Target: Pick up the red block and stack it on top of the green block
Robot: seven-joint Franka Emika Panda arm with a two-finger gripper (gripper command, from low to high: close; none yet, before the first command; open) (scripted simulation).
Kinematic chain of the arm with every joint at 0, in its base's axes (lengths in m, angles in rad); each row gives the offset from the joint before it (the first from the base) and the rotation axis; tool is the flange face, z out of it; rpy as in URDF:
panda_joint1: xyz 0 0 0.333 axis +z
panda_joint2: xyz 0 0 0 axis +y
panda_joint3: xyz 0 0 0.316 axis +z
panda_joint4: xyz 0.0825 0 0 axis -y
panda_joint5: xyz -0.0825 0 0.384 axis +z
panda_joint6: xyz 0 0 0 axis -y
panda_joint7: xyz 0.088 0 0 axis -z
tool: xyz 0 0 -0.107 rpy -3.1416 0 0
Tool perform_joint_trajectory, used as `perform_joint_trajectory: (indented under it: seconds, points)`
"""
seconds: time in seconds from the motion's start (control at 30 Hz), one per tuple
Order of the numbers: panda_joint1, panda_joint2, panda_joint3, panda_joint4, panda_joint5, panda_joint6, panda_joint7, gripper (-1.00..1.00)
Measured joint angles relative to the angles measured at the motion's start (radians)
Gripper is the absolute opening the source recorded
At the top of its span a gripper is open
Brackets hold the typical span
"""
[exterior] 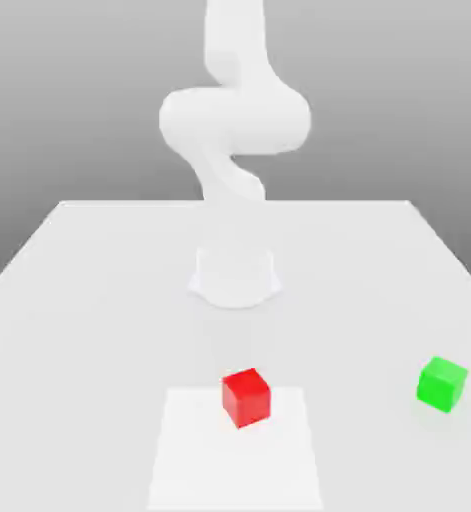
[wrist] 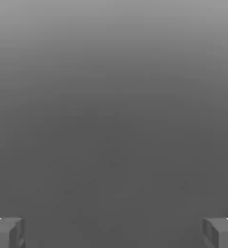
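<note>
1. Pale white table [exterior: 79, 300], flat and matte, spreading wide across the exterior view, far edge meeting a plain grey backdrop that lightens toward the top.
2. Slightly brighter rectangular patch [exterior: 194, 450] marked on the tabletop near the front edge, at about 6 o'clock from the arm's base.
3. White arm [exterior: 234, 120], smooth and rounded, rising from a round pedestal base [exterior: 235, 278] at the table's middle, bending in thick curved segments and running up past the top of the exterior view.
4. Red block [exterior: 246, 396]: small cube, plain matte faces, sharp edges, turned slightly so one corner points forward. Resting on the far part of the brighter patch, at 6 o'clock from the base, well apart from it.
5. Green block [exterior: 442, 383]: cube of the same size and finish, likewise turned a little. Sitting on the bare table at about 3 o'clock from the red block, well apart, toward the exterior view's right, roughly level with it in depth.
6. Both blocks free, touching only the table, open surface between them.
7. In the hand view, gripper [wrist: 114, 232] spread wide, two grey blocky fingertips [wrist: 9, 232] standing at opposite edges, only grey gradient background between them, gripping nothing.
</note>
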Motion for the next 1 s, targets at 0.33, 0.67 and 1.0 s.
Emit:
perform_joint_trajectory:
  seconds: [0.33, 0.67, 1.0]
  points:
    - [0.070, 0.328, -0.053, -0.283, -0.010, 0.237, -0.194, 0.00]
    - [0.110, 0.751, -0.065, -0.512, 0.011, 0.548, -0.394, 0.00]
    - [0.076, 0.925, -0.020, -0.492, 0.062, 0.694, -0.433, -1.00]
